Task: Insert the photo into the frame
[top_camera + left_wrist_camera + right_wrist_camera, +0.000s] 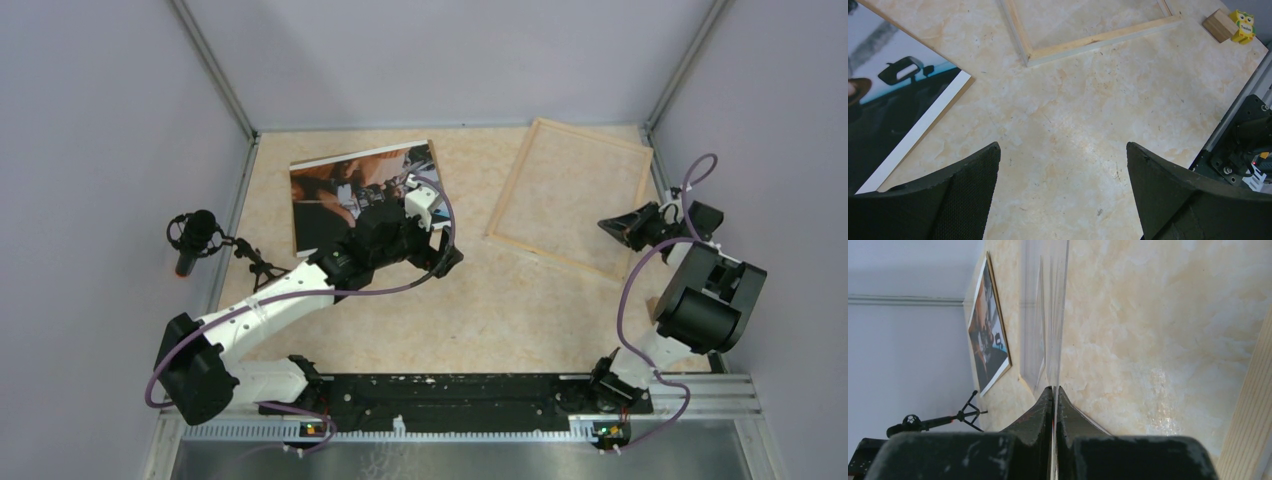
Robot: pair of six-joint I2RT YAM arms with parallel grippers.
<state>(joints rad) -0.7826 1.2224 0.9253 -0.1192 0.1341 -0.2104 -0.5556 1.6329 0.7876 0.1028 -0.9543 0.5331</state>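
Photo (335, 195): lies picture side up at the far left of the worktop (480, 310), well apart from the frame. A brown board edge (964, 85) shows under its white border.
Frame (514, 180): lies flat at the far right, with nothing seen inside it in the top view.
Left end effector (1063, 147): spread wide and holding nothing, above bare worktop between the photo's corner and the frame.
Right end effector (1054, 390): fingers pinched together on the edge of what looks like a thin clear sheet (1058, 315), just beside a frame strip. I cannot tell how the sheet is tilted.
Risk, pickup: the photo is thin and lies flat, so the fingers may skid over its edge, crease it, or lift the board along with it.
Risk, fit: the frame looks only slightly larger, so a skewed photo would likely ride up on a strip instead of dropping in.
Risk, sheet: a narrow edge grip on a smooth clear sheet could slip or let it swing. If it drops onto the frame it could knock the frame askew.
Writing: a yellow owl figure (1244, 23) beside a small wooden block (1220, 25) bears a short dark word, too small to read. Nothing else is legible.
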